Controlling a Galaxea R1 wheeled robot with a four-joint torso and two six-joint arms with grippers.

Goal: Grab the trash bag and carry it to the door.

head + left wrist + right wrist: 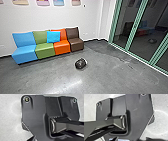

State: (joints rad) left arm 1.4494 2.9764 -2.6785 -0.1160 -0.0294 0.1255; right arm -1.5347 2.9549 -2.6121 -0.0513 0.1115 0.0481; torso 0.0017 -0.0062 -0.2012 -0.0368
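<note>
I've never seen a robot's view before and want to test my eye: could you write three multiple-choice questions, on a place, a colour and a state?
1. Where is the rounded black trash bag?
A. Under a chair
B. On the grey floor
C. Against the glass

2. What colour is the padded chair nearest the green-framed glass wall?
A. Brown
B. Green
C. Blue

3. How is the square bright-blue cushion placed?
A. Flat
B. Folded
C. Propped upright

1 B: floor surrounds it.
2 A: brown ends the row on that side.
3 C: its square face leans against the chair backs.
</note>
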